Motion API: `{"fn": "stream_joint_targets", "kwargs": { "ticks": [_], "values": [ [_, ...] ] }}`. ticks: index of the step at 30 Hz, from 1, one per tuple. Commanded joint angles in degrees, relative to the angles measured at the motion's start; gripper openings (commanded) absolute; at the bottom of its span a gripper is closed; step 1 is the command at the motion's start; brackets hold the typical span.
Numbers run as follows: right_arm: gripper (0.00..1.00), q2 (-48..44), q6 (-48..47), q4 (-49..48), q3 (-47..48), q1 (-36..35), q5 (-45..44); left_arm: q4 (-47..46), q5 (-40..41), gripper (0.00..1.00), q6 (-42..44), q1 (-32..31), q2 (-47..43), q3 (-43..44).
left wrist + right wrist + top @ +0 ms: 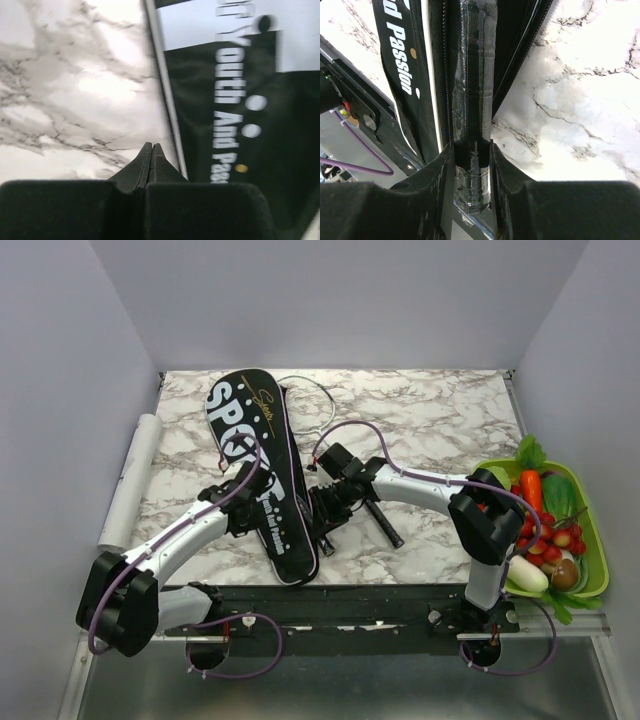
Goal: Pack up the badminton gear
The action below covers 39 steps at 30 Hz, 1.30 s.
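The long black bag (pixel 262 465) lettered SPORT lies diagonally on the marble table; it also shows in the left wrist view (pixel 280 150) and the right wrist view (pixel 400 65). My right gripper (pixel 328 512) (pixel 471 147) is shut on a black wrapped racket handle (pixel 470 100) by the zipper at the bag's near end. A pale racket hoop (pixel 318 402) sticks out beside the bag's far end. A second black handle (pixel 386 522) lies on the table right of my right gripper. My left gripper (pixel 250 508) (pixel 151 146) is shut and empty over the bag's left edge.
A green basket (pixel 597 540) of toy vegetables stands at the right edge. A white roll (pixel 130 480) lies along the left edge. The black rail (pixel 340 600) runs along the table's near edge, just below the bag's near end.
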<state>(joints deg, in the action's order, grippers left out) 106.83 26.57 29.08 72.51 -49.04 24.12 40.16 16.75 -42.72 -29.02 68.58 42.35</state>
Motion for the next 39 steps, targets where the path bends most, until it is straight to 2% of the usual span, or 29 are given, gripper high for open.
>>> {"fn": "stream_joint_targets", "kwargs": {
  "ticks": [1,11,20,27,32,35,38,39],
  "values": [
    [0.21,-0.04,-2.4,-2.54,-0.27,-0.45,1.19,0.36,1.18,0.0,-3.86,3.35,-0.11,-4.55],
    [0.21,1.1,-2.84,-3.06,0.26,-0.45,2.68,-10.97,-5.58,0.0,-2.81,3.53,4.28,-9.65],
    [0.22,4.0,-3.8,-9.47,1.05,-0.45,6.46,-18.01,-12.53,0.0,1.58,3.61,6.13,-10.97],
    [0.22,7.17,-4.86,-13.08,2.81,-0.45,9.19,-18.28,-13.77,0.0,2.99,3.61,5.87,-11.5],
    [0.23,7.96,-0.82,-18.35,3.25,-0.71,14.98,-18.45,-14.12,0.0,3.43,3.7,5.78,-11.76],
    [0.25,8.48,2.43,-21.78,3.08,-1.06,17.7,-18.54,-14.38,0.0,3.52,3.7,5.69,-11.94],
    [0.31,9.19,4.45,-24.77,3.34,-1.67,20.43,-18.72,-14.73,0.0,3.52,3.7,5.69,-12.2],
    [0.36,9.71,4.72,-25.03,3.51,-1.94,21.05,-18.8,-14.82,0.0,3.52,3.7,5.69,-12.2]
  ]
}}
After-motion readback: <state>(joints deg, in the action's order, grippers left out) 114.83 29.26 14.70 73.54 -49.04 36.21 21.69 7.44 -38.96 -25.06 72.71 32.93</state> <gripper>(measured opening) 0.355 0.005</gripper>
